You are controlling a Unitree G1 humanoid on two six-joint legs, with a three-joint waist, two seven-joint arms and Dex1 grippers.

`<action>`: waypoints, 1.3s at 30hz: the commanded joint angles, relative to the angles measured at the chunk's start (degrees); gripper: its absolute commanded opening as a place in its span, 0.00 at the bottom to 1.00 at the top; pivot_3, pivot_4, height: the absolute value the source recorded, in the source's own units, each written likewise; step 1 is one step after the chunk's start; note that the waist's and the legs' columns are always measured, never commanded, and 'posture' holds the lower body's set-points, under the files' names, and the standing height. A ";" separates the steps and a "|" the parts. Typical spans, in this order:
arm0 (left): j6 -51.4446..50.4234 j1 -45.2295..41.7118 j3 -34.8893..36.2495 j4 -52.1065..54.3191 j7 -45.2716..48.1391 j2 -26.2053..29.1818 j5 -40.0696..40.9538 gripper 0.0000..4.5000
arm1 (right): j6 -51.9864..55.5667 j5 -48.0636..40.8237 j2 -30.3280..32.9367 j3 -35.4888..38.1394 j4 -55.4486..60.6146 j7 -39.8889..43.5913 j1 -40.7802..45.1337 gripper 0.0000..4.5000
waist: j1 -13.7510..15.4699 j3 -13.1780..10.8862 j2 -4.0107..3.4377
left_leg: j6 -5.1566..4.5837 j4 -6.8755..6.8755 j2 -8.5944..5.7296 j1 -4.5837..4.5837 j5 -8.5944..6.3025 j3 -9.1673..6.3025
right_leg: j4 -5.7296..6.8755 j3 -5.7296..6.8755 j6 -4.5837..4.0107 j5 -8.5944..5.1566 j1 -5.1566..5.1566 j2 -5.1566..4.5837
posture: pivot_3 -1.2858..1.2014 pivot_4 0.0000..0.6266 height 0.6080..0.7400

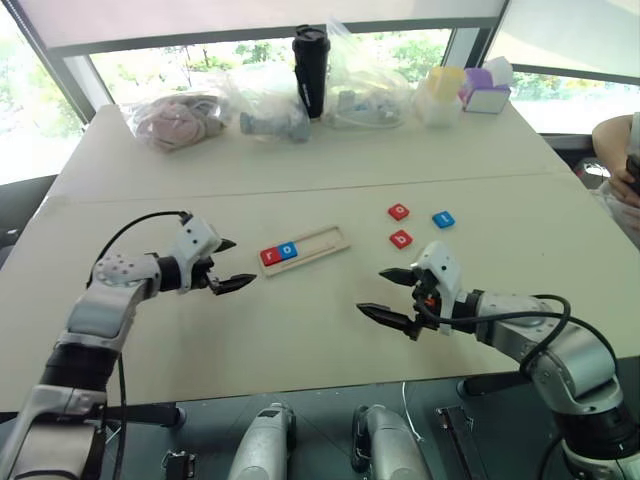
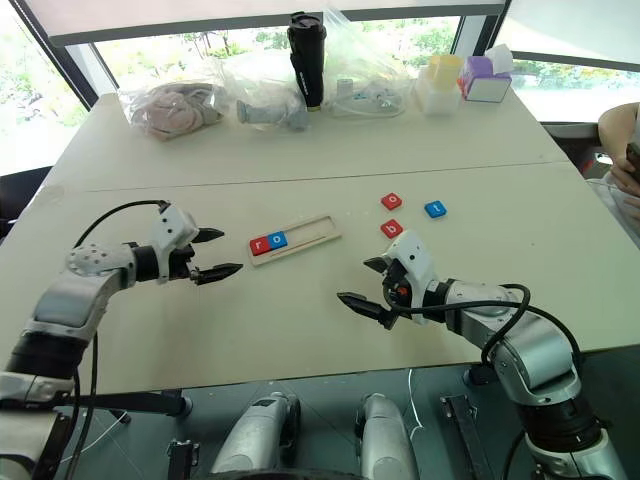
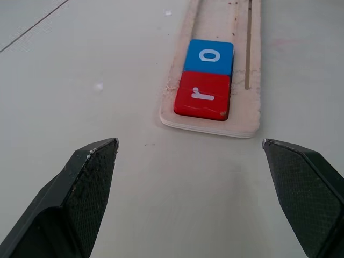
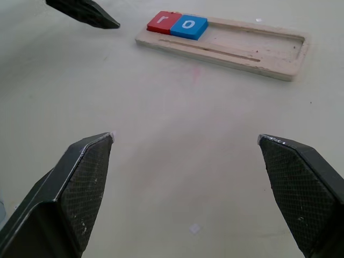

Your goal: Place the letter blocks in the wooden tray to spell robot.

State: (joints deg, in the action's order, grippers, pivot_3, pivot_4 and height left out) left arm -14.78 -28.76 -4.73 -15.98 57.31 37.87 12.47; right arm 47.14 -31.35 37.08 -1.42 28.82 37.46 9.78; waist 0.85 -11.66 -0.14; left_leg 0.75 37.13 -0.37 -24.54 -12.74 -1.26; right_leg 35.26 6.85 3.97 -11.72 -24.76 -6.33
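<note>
Bags (image 1: 210,118), a black bottle (image 1: 311,70) and pastel boxes (image 1: 465,92) line the table's (image 1: 300,330) far edge.

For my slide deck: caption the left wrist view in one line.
Open left gripper faces the wooden tray, which holds the red r block and blue o block side by side.

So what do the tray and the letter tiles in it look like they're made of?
The wooden tray looks like pale unfinished plywood: its end edge shows thin stacked layers and a rough, dusty rim. The red r tile and the blue o tile look painted or plastic, smooth with a slight sheen and white letters; which, the look leaves open.
</note>
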 commanded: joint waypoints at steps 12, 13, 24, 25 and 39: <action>12.53 -9.23 -6.59 -17.52 1.82 -6.93 -9.28 1.00 | -1.34 0.02 -1.81 1.99 4.56 -4.30 -2.55 0.99 | 0.21 0.06 0.07 | -0.01 0.08 0.01 0.14 0.00 -0.02 | 0.04 -0.01 0.00 0.02 0.17 0.01 | 0.52 0.24 1.00; 12.86 -9.50 -6.80 -18.52 1.46 -7.37 -9.87 1.00 | -1.41 0.08 -1.83 2.03 4.43 -4.39 -2.55 0.99 | 0.27 0.07 0.08 | -0.01 0.11 0.01 0.17 0.00 -0.05 | 0.04 0.00 0.00 0.02 0.21 0.01 | 0.52 0.24 1.00; 13.72 -8.73 -7.89 -17.90 7.30 -7.49 -9.39 0.70 | -1.48 0.45 -0.51 3.33 3.74 -3.98 -2.91 1.00 | 1.35 0.23 0.18 | -0.01 0.24 0.05 0.22 0.01 -0.04 | 0.04 -0.01 -0.06 0.11 0.28 0.01 | 0.52 0.24 1.00; 13.53 -8.08 -8.11 -15.94 9.65 -6.86 -8.55 0.70 | -1.45 0.51 -0.04 3.85 3.68 -3.74 -3.06 1.00 | 1.33 0.22 0.19 | -0.01 0.24 0.05 0.22 0.01 -0.04 | 0.04 -0.01 -0.05 0.12 0.28 0.01 | 0.52 0.24 1.00; 16.90 -4.57 -9.21 -6.01 21.61 0.07 -8.44 0.70 | -2.40 0.92 3.08 8.41 1.61 -2.38 -5.01 1.00 | 1.35 0.22 0.19 | -0.04 0.12 0.08 0.18 -0.02 0.06 | -0.07 -0.05 -0.19 0.02 0.20 0.01 | 0.52 0.24 1.00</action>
State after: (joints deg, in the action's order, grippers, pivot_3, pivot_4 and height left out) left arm 2.63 -33.95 -12.87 -23.07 77.81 37.63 4.37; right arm 45.77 -30.47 39.96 5.47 29.84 35.07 4.58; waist 2.21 -11.44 0.05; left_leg 0.71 37.25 -0.29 -24.37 -12.76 -1.19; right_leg 35.19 6.80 3.79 -11.69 -24.57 -6.31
